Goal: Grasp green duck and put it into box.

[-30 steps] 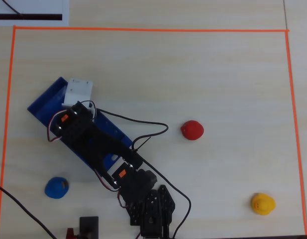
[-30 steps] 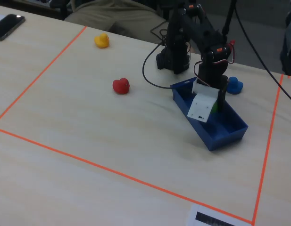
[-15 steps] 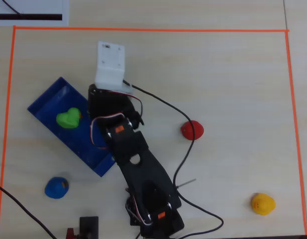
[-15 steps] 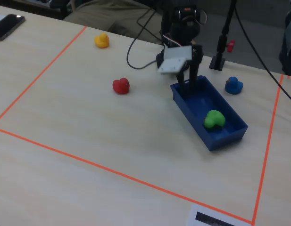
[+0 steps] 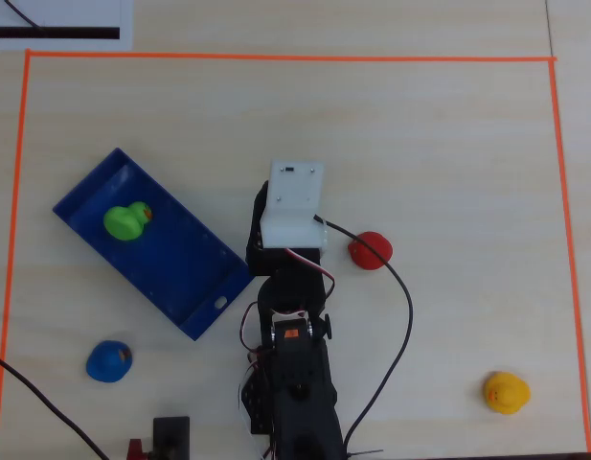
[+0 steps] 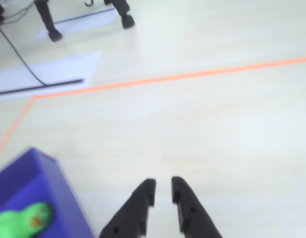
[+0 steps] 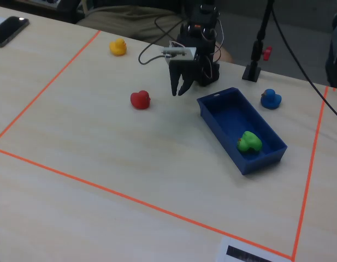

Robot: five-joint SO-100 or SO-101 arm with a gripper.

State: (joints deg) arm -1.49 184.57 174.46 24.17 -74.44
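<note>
1. Green duck (image 5: 125,221) lies inside the box (image 5: 194,278) in the overhead view, so the task looks finished.
2. Wrist view: the fingers (image 6: 151,190) are nearly closed and hold nothing.
3. Fixed view: the duck seems light, soft and a little slippery; its round body is the best place to grip.
</note>
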